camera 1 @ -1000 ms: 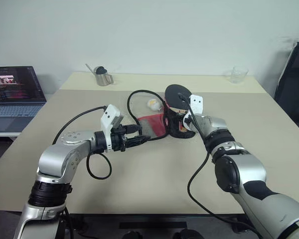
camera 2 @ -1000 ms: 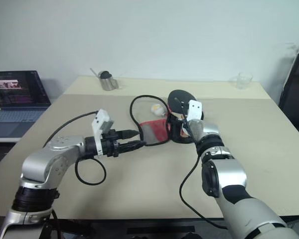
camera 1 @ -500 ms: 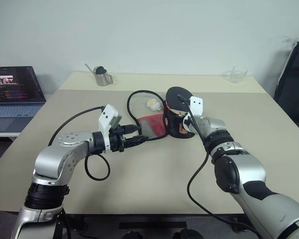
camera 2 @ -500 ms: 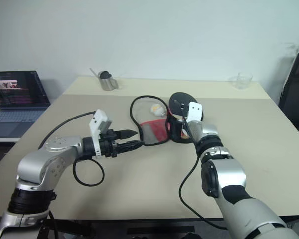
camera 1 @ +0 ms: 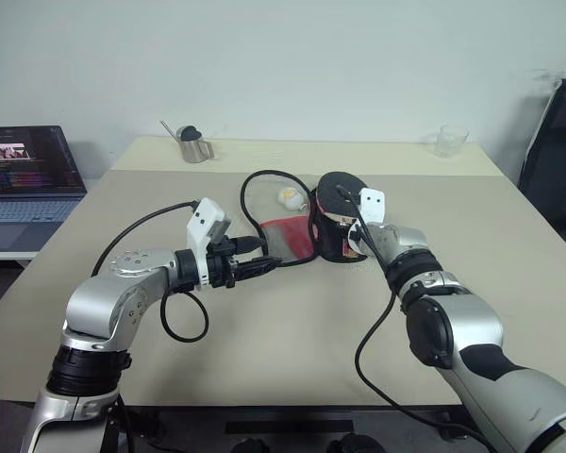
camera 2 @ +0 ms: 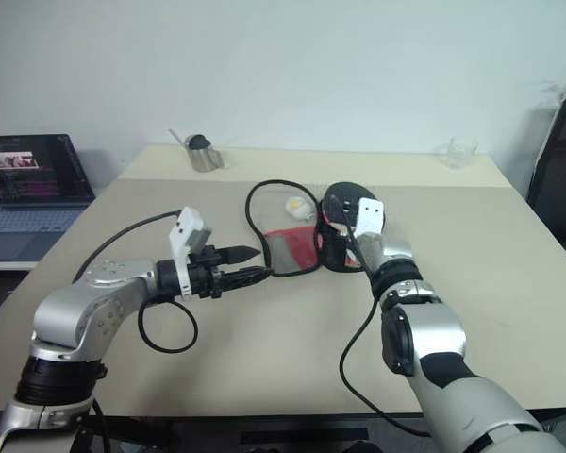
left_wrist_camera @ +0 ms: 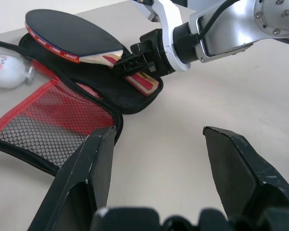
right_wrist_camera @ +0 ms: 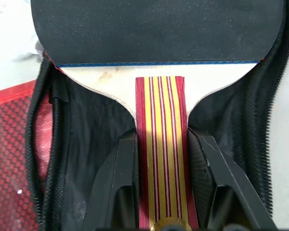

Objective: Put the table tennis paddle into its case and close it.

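Head views. Open case lies mid-table, black pouch half toward the right arm, red mesh flap spread toward the left arm. Paddle sits over the pouch half, dark head raised and pointing away from the robot, handle back toward the right gripper. Right arm reaches well forward, wrist dipped toward the case. Left gripper hangs near the mesh flap's near edge, pointing across at it, elbow out wide. White ball rests within the flap's rim, just beyond the red mesh. Steel cup and glass stand at the far edge, well apart from the work; laptop off to the left side.

Left wrist view. Left fingers spread, nothing between them; mesh flap just beside one finger. Paddle tilted, head up off the pouch, handle end low inside the pouch's narrow part, right gripper pinching it.

Right wrist view. Fingers pressed on both sides of the striped handle. Paddle's long axis runs straight on from the gripper, lined up with the pouch; zipper edge rings the head on either side.

Judgement: the head must drop flat inside the pouch. The right arm, the only one holding, lowers it; the left is the nearer to fold the flap over.
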Tool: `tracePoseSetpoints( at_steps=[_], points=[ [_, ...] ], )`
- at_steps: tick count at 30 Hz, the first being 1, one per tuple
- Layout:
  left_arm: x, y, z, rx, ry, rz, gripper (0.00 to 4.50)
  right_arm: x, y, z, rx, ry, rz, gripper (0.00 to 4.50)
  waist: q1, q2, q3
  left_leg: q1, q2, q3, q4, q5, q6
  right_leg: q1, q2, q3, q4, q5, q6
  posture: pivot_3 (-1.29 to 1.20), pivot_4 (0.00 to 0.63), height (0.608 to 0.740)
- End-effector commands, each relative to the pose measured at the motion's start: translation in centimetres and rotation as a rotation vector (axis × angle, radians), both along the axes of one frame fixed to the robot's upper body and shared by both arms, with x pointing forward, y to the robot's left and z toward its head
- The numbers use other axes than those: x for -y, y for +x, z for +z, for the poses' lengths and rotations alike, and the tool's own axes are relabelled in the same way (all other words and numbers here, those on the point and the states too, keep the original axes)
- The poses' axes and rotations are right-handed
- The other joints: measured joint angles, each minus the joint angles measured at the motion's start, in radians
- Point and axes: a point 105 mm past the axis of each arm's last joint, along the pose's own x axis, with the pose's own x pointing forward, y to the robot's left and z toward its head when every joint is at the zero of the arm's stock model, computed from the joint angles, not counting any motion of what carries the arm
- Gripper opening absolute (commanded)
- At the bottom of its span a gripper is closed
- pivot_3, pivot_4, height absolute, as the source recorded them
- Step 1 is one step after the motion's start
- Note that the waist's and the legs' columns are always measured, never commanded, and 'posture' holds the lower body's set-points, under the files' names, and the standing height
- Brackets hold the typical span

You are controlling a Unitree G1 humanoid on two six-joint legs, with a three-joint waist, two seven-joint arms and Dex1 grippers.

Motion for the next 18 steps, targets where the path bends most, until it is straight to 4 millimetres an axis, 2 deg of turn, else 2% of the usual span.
tracePoseSetpoints(
  at_steps=[1,8,10,14,18],
  points=[
    [0.18,-0.38,1.66,0.064,-0.003,-0.019,3.18,0.49,0.37,0.98,0.040,-0.002,-0.019,1.03,0.000,0.000,0.000,0.000,0.000,0.000,0.000,0.000,0.000,0.000,0.000,0.000,0.000,0.000,0.000,0.00,0.150,0.740],
    [0.06,-0.36,1.61,0.065,0.001,-0.013,3.18,0.14,0.24,0.71,0.027,-0.005,-0.007,1.03,0.000,0.000,0.000,0.000,0.000,0.000,0.000,0.000,0.000,0.000,0.000,0.000,0.000,0.000,0.000,0.00,0.150,0.740],
    [0.04,-0.35,1.60,0.065,0.002,-0.012,3.18,0.03,0.22,0.68,0.025,-0.002,-0.004,1.79,0.000,0.000,0.000,0.000,0.000,0.000,0.000,0.000,0.000,0.000,0.000,0.000,0.000,0.000,0.000,0.00,0.150,0.740],
    [0.04,-0.33,1.58,0.065,0.003,-0.011,3.18,-0.06,0.20,0.64,0.024,0.001,0.004,2.97,0.000,0.000,0.000,0.000,0.000,0.000,0.000,0.000,0.000,0.000,0.000,0.000,0.000,0.000,0.000,0.00,0.150,0.740],
    [0.05,-0.28,1.58,0.066,0.004,-0.011,3.18,-0.09,0.21,0.71,0.026,-0.003,0.007,4.45,0.000,0.000,0.000,0.000,0.000,0.000,0.000,0.000,0.000,0.000,0.000,0.000,0.000,0.000,0.000,0.00,0.150,0.740]
  ],
)
